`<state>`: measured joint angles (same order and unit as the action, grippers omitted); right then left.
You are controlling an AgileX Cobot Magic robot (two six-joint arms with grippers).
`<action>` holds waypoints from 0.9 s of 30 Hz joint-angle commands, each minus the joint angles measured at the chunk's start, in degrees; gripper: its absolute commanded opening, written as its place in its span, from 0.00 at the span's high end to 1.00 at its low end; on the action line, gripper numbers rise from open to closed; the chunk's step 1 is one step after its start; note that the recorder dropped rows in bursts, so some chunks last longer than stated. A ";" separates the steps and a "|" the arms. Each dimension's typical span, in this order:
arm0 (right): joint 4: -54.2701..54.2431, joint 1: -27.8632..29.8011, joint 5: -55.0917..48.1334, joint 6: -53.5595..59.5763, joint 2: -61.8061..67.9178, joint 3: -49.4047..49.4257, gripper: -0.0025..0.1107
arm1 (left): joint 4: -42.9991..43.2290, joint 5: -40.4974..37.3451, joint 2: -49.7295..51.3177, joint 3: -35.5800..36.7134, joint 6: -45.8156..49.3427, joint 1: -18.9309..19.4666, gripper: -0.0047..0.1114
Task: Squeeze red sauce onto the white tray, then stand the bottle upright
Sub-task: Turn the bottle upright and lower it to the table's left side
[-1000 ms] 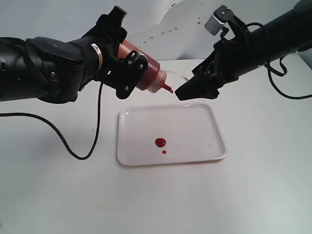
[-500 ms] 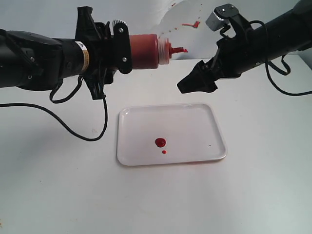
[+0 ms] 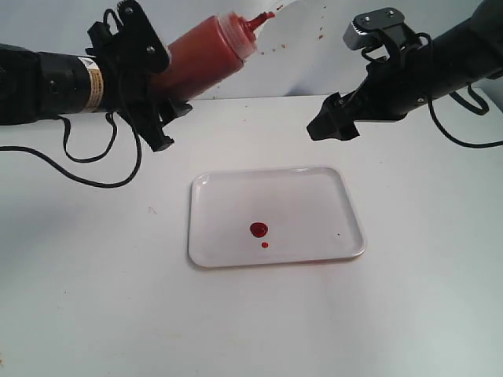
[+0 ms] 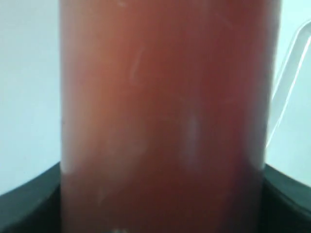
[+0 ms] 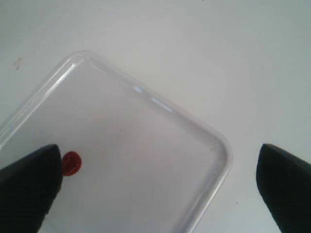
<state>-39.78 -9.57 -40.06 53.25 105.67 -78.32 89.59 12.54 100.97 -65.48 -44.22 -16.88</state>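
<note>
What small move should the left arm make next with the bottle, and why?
Probably rotate the left gripper until the bottle is vertical, ready to set down. There is already red sauce on the white tray, so squeezing looks done, yet the bottle is held tilted in the air, nozzle slanting upward.

The white tray (image 3: 308,206) on the table (image 3: 94,302)
</note>
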 commanded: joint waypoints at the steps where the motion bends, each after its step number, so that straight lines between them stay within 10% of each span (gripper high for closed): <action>1: 0.81 0.42 1.09 -2.66 -0.59 -0.40 0.05 | -7.26 11.91 -0.70 -0.69 -1.79 3.91 0.96; 10: 0.40 0.32 4.24 -5.90 -0.59 -0.40 0.11 | -32.83 30.92 2.60 8.52 6.61 10.62 0.96; 16: 0.04 0.32 6.31 -9.15 -0.59 -0.40 0.97 | -45.90 47.12 4.00 18.07 20.09 12.16 0.96; 27: 1.74 0.42 19.71 -11.12 -4.15 7.68 0.98 | -63.63 53.69 4.00 30.19 32.18 12.31 0.96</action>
<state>-38.67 -9.57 -27.16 43.08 104.00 -74.55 32.55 62.06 105.43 -37.28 -15.09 -4.81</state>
